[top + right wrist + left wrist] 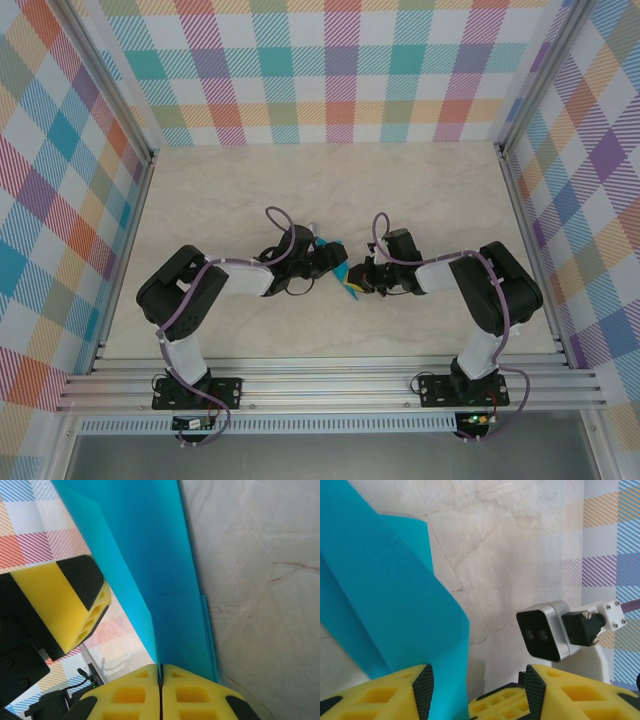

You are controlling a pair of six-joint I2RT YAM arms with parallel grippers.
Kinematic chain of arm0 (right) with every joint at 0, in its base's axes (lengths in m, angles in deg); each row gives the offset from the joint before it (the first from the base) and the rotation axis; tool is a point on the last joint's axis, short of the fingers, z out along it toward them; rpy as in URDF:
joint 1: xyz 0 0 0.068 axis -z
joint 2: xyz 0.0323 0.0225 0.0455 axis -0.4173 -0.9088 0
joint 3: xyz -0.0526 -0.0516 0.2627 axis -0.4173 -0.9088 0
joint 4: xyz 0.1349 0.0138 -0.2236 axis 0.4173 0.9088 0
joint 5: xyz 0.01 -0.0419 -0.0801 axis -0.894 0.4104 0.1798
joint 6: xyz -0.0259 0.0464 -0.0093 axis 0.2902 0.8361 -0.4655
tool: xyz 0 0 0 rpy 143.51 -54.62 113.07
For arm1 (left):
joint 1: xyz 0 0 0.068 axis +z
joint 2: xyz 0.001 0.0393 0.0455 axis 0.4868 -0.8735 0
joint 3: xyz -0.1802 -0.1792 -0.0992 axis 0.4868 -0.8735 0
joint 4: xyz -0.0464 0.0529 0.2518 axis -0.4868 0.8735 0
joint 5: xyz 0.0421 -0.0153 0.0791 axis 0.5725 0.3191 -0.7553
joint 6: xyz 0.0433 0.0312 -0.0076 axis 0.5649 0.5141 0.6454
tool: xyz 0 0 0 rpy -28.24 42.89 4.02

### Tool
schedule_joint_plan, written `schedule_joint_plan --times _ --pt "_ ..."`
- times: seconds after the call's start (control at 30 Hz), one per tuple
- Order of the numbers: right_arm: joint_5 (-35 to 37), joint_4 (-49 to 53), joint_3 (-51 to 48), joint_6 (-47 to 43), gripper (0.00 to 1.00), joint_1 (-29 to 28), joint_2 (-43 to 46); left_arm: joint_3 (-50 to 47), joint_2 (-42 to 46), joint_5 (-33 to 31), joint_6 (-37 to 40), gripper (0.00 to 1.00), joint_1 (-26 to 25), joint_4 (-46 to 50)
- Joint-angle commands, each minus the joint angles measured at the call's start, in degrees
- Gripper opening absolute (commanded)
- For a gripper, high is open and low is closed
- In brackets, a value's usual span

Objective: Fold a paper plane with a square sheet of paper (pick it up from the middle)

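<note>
The teal-blue sheet of paper (345, 277) is folded into a narrow, layered shape and held up off the table between the two arms. My right gripper (161, 677) is shut on its lower edge, and the folded layers (150, 555) rise straight up from the pinched pads. My left gripper (479, 690) is open. The paper (385, 590) runs between its fingers and lies against the left pad (424, 690), while the right pad (534, 690) stands apart from it. From above, the left gripper (332, 262) and the right gripper (360, 278) nearly meet at the paper.
The pale marble-look tabletop (330, 190) lies under both arms. Plaid walls (330, 70) close the back and both sides. An aluminium rail (320, 385) runs along the near edge. The right arm's wrist camera (545, 632) sits close in front of my left fingers.
</note>
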Motion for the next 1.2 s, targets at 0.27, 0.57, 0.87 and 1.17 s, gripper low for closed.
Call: schedule_joint_plan --times 0.27,0.57,0.87,1.17 --pt "1.8 5.9 0.9 -4.8 0.16 -0.4 1.8 2.0 -3.7 0.8 0.0 0.53 -0.6 -2.8" --pt "3.7 11.7 2.3 -14.0 0.41 -0.6 4.6 2.5 -3.7 1.1 0.1 0.54 -0.6 -2.7" --pt "14.0 18.9 4.2 -27.4 0.44 -4.4 9.1 2.6 -2.9 1.5 -0.2 0.55 -0.7 -2.7" --pt "35.1 7.9 -2.2 -41.9 0.47 -13.7 13.6 2.8 -3.0 1.3 -0.6 0.55 -0.7 -2.4"
